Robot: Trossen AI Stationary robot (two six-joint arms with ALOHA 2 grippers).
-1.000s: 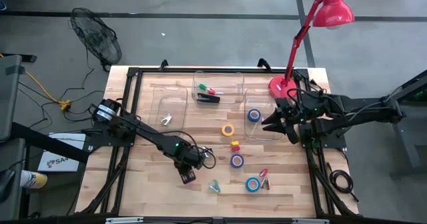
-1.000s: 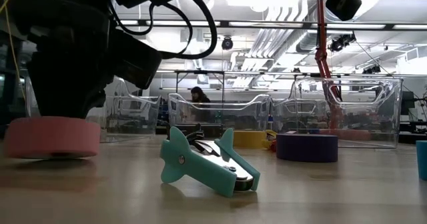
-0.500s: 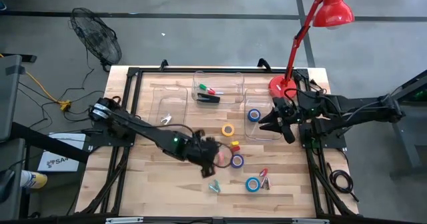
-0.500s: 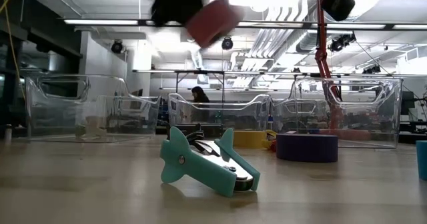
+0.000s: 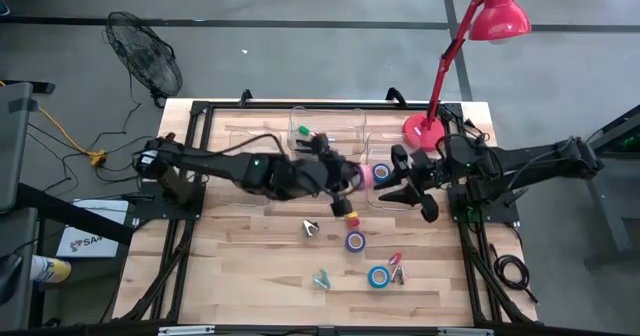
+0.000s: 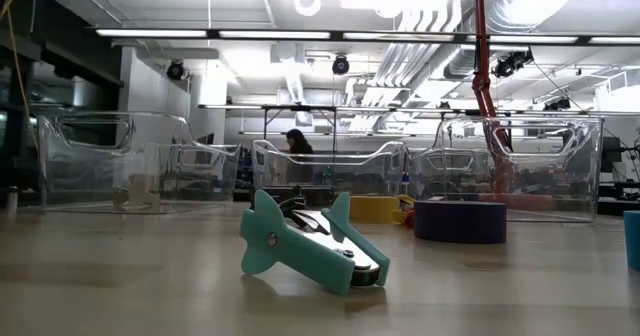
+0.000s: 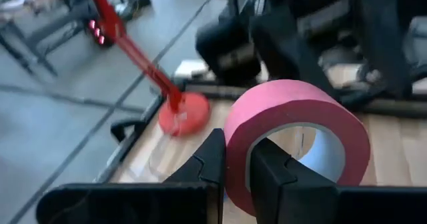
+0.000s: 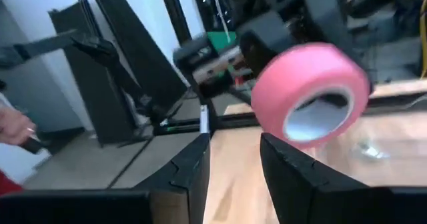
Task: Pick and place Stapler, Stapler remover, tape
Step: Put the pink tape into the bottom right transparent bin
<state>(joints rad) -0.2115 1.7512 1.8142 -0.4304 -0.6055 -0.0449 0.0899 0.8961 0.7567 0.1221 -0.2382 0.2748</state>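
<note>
My left gripper (image 5: 350, 179) is above the table's middle, shut on a pink tape roll (image 5: 363, 175). My right gripper (image 5: 398, 182) stands open just right of the roll and faces it, with nothing between its fingers (image 8: 193, 164). A blue roll (image 5: 381, 173) lies in the clear right bin, and a purple roll (image 5: 355, 241) and a teal-blue roll (image 5: 378, 276) lie flat on the table. A teal staple remover (image 6: 310, 246) lies near the front edge. A white one (image 5: 310, 228) lies farther in. My left arm hides the stapler. My left gripper pinches the pink roll's ring wall (image 7: 237, 159) between its two fingers, one finger (image 7: 270, 174) inside the open centre and one (image 7: 212, 164) outside. The fingers come nearly level from the table's left. The roll is lifted clear, its open centre (image 8: 310, 121) facing my right gripper.
Three clear bins stand along the far side, the middle one (image 5: 345, 126) holding green and red items. A red desk lamp (image 5: 425, 126) stands at the far right corner. A small yellow and red piece (image 5: 352, 217) and a red remover (image 5: 397, 266) lie on the wood.
My left gripper has risen from the table's near left, carrying the pink roll up and toward the far right, close to my right gripper. It has tipped from pointing down to nearly level. The roll is now lifted clear. My right gripper has edged toward the left.
</note>
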